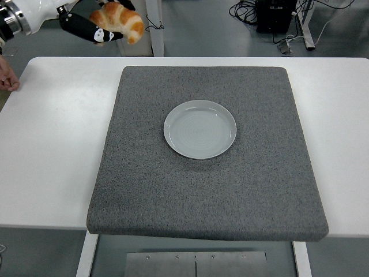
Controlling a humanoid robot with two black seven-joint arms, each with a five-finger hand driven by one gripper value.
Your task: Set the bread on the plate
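My left hand (pixel 101 23) is at the top left of the head view, raised well above the table, and its fingers are shut on a golden-brown croissant-shaped bread (pixel 120 19). The light grey round plate (pixel 200 128) sits empty in the middle of the dark grey mat (pixel 207 190), to the lower right of the hand. The right arm is out of view.
The grey mat covers most of the white table (pixel 52 150). A person's hand (pixel 8 79) rests at the table's far left edge. Table legs and cables stand on the floor behind the table.
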